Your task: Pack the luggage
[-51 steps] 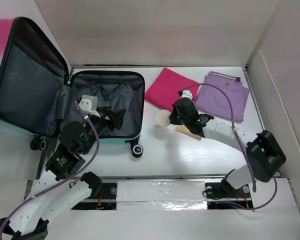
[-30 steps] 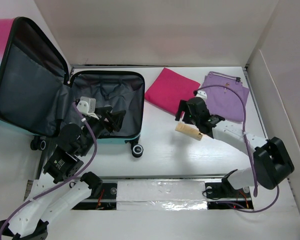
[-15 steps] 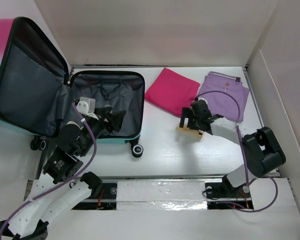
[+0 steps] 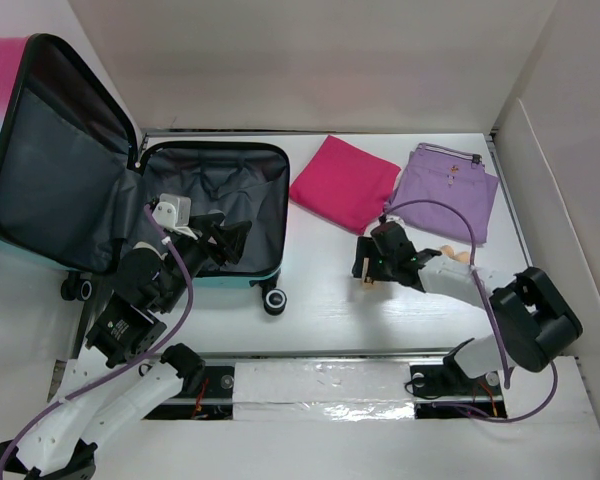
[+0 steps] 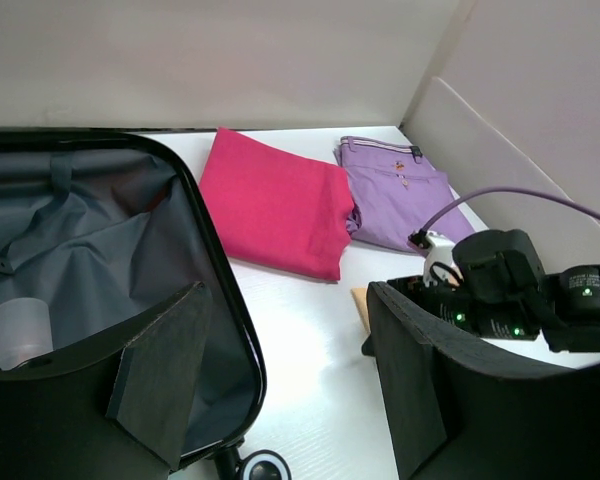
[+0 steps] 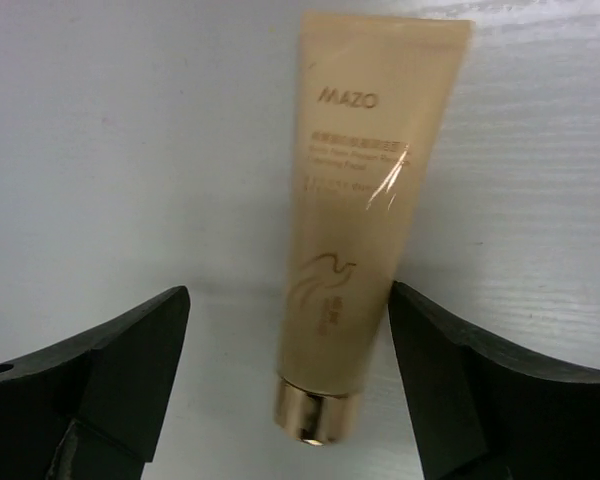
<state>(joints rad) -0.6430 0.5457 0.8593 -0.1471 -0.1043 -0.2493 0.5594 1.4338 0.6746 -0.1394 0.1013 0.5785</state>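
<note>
The pink-to-teal hard-shell luggage (image 4: 220, 180) with dark grey lining is seen lying open at the left of the top view, its lid raised at upper left. The left gripper (image 5: 290, 370) is held spread above the shell's lower right rim, nothing between its fingers. The right gripper (image 6: 288, 335) is spread over a beige plastic tube (image 6: 365, 200) with a gold cap. The tube lies flat on the white worktop (image 6: 130, 150), not pinched. A folded pink cloth (image 4: 343, 182) and a folded purple cloth (image 4: 446, 190) are seen at upper right.
</note>
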